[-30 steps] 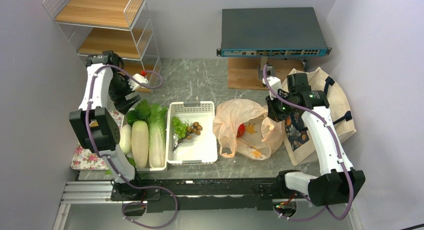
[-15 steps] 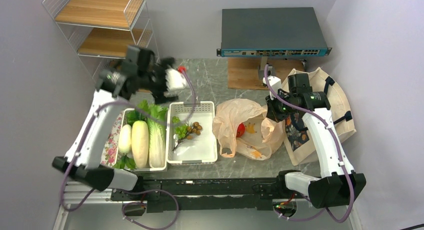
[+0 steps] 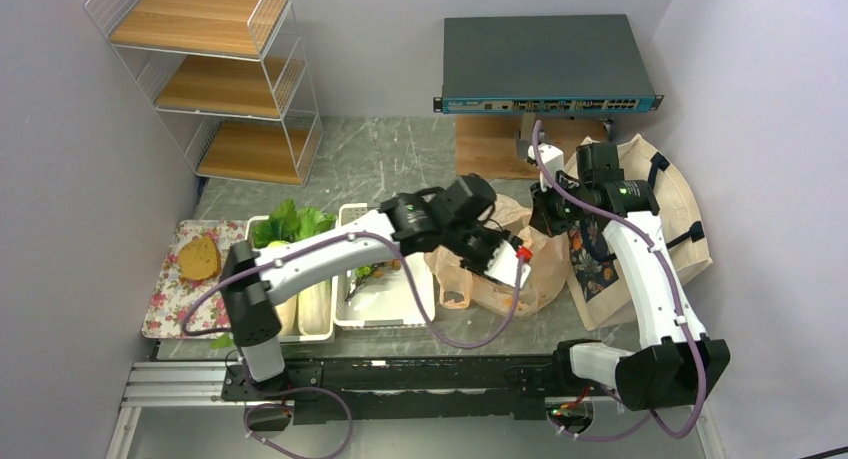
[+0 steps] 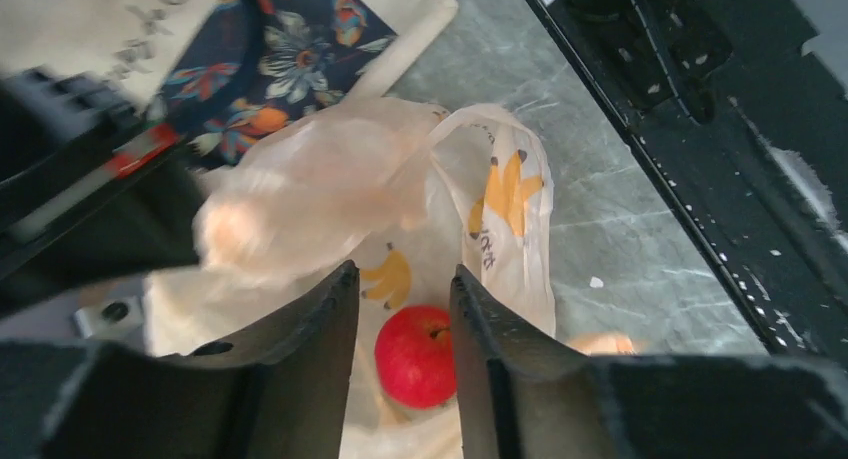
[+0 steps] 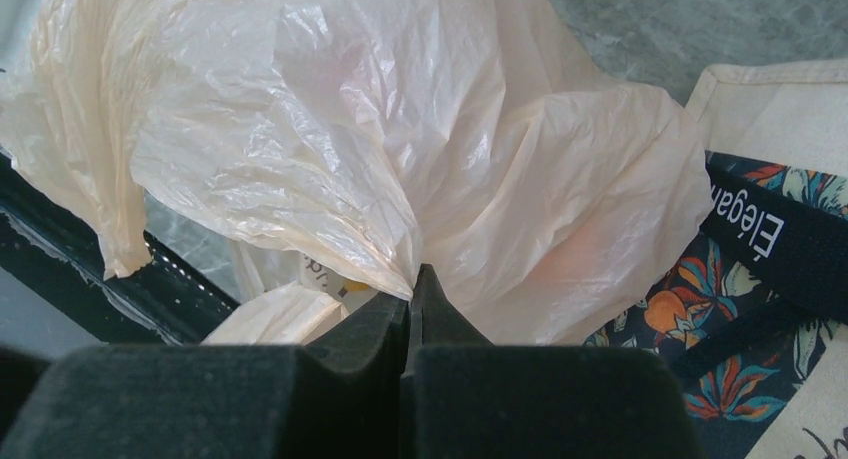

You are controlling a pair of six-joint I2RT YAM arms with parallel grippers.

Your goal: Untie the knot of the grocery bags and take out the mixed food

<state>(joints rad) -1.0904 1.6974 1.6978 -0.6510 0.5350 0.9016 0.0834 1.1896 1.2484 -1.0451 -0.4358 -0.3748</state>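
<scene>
Two arms at plastic bag (image 5: pixel 400 129) | left fingers (image 4: pixel 300 379) spread over red apple (image 4: pixel 415 357), wrist-view only | right fingers (image 5: pixel 340 384) pinch its film

Top camera high, looking down; both wrist cameras close, sharing plastic bag (image 5: pixel 400 129) with it.

My claw (image 5: pixel 412 309) pinching the plastic bag (image 5: pixel 400 109)
My two dark fingers are pressed together on a fold of the thin, crinkly peach film. A cream tote (image 5: pixel 790 219) with floral print and a dark strap lies against the bag on the grey marbled bench (image 5: pixel 700 19).
</scene>
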